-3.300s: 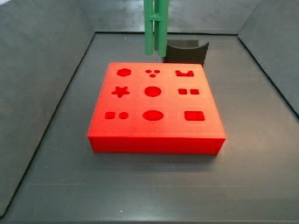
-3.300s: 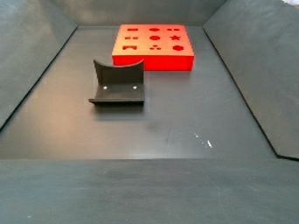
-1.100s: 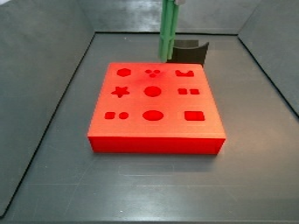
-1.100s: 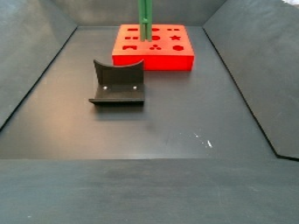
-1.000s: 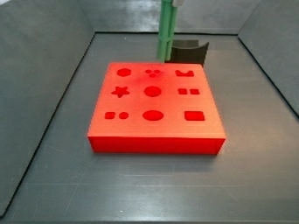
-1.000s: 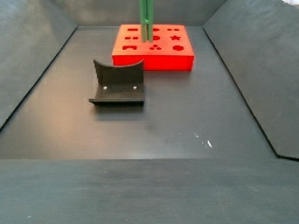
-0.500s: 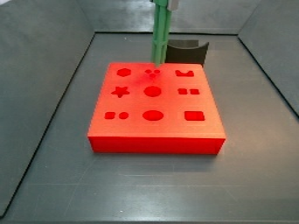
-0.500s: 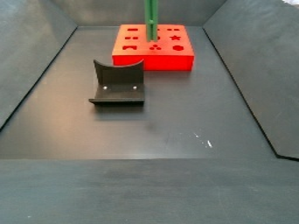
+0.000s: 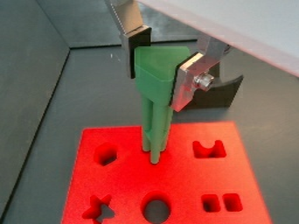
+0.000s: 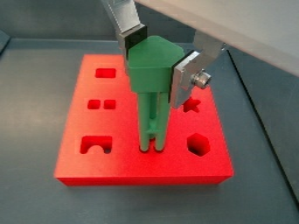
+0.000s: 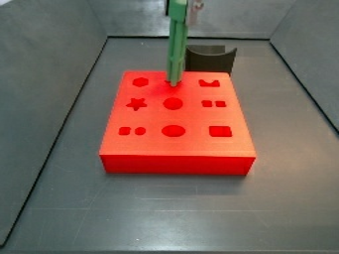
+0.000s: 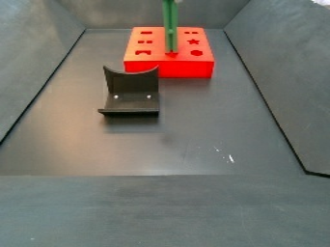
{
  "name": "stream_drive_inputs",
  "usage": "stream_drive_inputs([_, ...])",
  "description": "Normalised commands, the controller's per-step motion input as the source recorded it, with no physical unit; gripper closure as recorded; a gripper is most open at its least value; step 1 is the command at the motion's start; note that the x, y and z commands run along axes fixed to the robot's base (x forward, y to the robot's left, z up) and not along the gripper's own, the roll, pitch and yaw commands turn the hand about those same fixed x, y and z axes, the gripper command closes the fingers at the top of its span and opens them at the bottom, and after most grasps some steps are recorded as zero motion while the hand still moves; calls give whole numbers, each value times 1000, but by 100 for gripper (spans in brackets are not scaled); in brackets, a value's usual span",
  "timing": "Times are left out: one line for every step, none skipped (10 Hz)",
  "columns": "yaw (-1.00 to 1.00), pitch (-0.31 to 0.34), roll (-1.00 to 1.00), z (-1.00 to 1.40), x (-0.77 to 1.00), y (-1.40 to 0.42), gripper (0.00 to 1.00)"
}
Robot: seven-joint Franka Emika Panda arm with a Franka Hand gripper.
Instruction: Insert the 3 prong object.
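The gripper (image 10: 162, 59), its silver finger plates closed on the upper end of the 3 prong object (image 10: 149, 109), holds the bright green bar upright over the red block (image 10: 82, 171), the bar's lower tip at or just into the block's top face in both wrist views. A side view (image 11: 173, 45) places that tip at the small-hole cluster near the block's far edge; whether the prongs are seated cannot be told.

The bar looks like rigid, light moulded plastic, smooth enough to slip or twist between flat pads if pushed off-axis. Its thicker head, where the fingers (image 9: 191, 77) now clamp, seems the sound place to hold, leaving the slender shank free.

Room is generous above the block: neighbouring cut-outs lie flush, so nothing stands in the way. The dark grey curved holder (image 12: 129, 95) sits well apart on the floor. The likeliest snag is the rim of the hole itself, should the bar lean.
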Motion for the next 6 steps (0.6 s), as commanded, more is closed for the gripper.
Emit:
stream_drive_inputs([-51, -11, 39, -340, 0, 0, 100])
stream_drive_inputs([-40, 0, 53, -237, -63, 37, 100])
stream_drive_inputs([-20, 0, 56, -217, 0, 26, 100])
stream_drive_inputs([-6, 0, 87, -249, 0, 0, 100])
stream_drive_inputs([-129, 0, 100, -431, -114, 11, 100])
stream_drive_inputs([-194, 90, 146, -591, -14, 0, 100])
